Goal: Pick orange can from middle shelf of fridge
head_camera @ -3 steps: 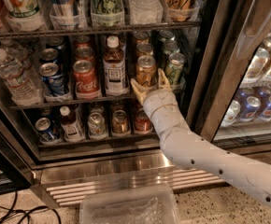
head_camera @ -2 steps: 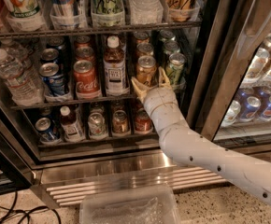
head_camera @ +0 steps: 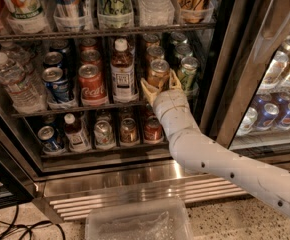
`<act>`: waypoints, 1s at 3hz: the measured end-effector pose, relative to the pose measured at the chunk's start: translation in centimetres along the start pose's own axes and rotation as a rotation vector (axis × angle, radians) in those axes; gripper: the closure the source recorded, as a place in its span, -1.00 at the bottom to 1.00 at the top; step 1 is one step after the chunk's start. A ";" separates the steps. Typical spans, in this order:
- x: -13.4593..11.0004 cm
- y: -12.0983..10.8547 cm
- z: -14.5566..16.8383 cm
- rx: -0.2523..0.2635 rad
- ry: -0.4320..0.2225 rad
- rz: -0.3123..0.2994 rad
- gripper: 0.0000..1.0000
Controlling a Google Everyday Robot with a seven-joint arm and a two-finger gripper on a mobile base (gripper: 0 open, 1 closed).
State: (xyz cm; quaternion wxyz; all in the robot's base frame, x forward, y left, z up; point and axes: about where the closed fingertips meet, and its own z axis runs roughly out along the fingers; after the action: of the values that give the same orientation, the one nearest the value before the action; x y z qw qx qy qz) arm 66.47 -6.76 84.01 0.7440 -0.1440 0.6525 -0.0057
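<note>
Nearest, a clear, shallow plastic bin (head_camera: 135,223) sits on the speckled floor, with black cables (head_camera: 10,226) trailing to its left; just beyond runs the ribbed steel base (head_camera: 135,186) of the large stainless-framed display fridge (head_camera: 237,84); the white, jointed robot arm (head_camera: 225,171) comes in from the near right and slants up and leftward over that base, a line I judge is meant to pass above the lowest dark wire rack (head_camera: 100,151) and its row of small cans and bottles without brushing them; at the arm's end the tan two-fingered tool (head_camera: 160,81) is at the front edge of the thin, dark wire-rack surface (head_camera: 60,109) that forms the middle shelf; the tool is open, its fingers (head_camera: 146,88) spread left and right of the shiny copper-bodied, silver-topped orange can (head_camera: 158,70), flanking it low on the body rather than visibly pinching it, presumably so the grip lands below the rim; the orange can stands upright at the front of its row, between a brown white-capped bottle (head_camera: 122,71) on its left and a green can (head_camera: 187,71) just beside it on the right, so the right finger has little room; a red Coca-Cola can (head_camera: 91,84) stands further left, well clear; more silver-topped cans queue behind the orange can, which is likely why the front one is taken; farthest up, the topmost rack (head_camera: 135,29) holds tall bottles.
</note>
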 end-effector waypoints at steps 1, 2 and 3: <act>-0.2 0.0 0.4 0.000 -0.002 0.008 -0.14; -0.2 0.1 0.8 -0.009 0.000 0.021 0.24; -0.2 0.1 0.8 -0.009 0.000 0.021 0.71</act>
State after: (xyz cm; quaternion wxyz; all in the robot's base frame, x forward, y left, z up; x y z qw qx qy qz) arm 67.22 -6.43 84.31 0.7434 -0.1402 0.6540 0.0051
